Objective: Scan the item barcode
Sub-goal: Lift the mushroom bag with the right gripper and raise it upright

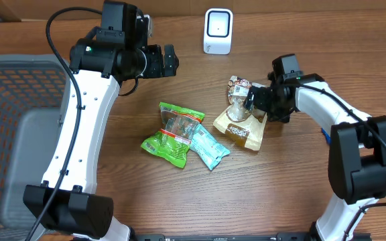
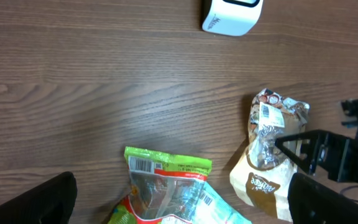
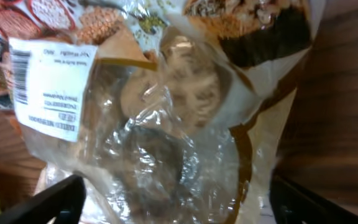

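Bag: I saw the brown bag (image 1: 241, 126) lying right of the desk (image 1: 300, 194) centre, green packet (image 1: 173, 130) and teal packet (image 1: 208, 147) beside it.
Scanner (image 1: 218, 31): at far edge.
Right claw (image 1: 254, 100): released, spread over bag's top.
Left claw (image 1: 171, 60): released, empty.

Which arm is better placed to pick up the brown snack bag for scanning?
Right. The right gripper, open, sits at the brown snack bag, which fills its wrist view. The left gripper, also open, is well apart from the bag.
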`<state>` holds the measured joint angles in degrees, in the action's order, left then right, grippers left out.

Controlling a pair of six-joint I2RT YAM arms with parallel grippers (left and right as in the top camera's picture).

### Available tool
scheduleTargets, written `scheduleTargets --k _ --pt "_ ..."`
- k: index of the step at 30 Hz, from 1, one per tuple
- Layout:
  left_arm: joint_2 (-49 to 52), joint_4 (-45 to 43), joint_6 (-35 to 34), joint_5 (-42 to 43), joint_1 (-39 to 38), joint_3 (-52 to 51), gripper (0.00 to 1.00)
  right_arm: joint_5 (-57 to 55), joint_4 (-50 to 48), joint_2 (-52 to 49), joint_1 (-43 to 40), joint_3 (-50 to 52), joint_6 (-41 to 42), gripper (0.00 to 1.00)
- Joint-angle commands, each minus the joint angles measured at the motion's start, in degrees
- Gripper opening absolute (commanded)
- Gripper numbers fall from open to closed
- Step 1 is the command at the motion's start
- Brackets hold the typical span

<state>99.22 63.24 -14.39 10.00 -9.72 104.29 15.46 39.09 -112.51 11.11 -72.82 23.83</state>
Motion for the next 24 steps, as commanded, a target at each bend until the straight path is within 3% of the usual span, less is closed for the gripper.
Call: scheduleTargets --k 1,5,12,20,24 --pt "-0.22 -0.02 1.53 -0.35 -0.07 0.92 1.0 2.08 0.59 -2.38 -0.37 0.74 1.7 0.87" --pt "-0.22 -0.02 1.53 -0.35 -0.07 0.92 1.0 2.67 0.59 -2.49 -0.15 0.74 1.77 0.77" --pt "-0.22 -0.02 1.53 -0.35 -0.07 0.92 0.99 1.55 -0.79 -3.65 0.13 0.76 6.88 0.75" --pt "-0.22 -0.02 1.53 -0.35 -0.07 0.92 0.99 -1.31 -1.57 -8.83 2.45 0.76 9.27 0.65" --pt "-0.22 -0.02 1.53 -0.35 -0.07 0.92 1.0 -1.55 -4.09 -9.03 3.21 0.76 9.9 0.5"
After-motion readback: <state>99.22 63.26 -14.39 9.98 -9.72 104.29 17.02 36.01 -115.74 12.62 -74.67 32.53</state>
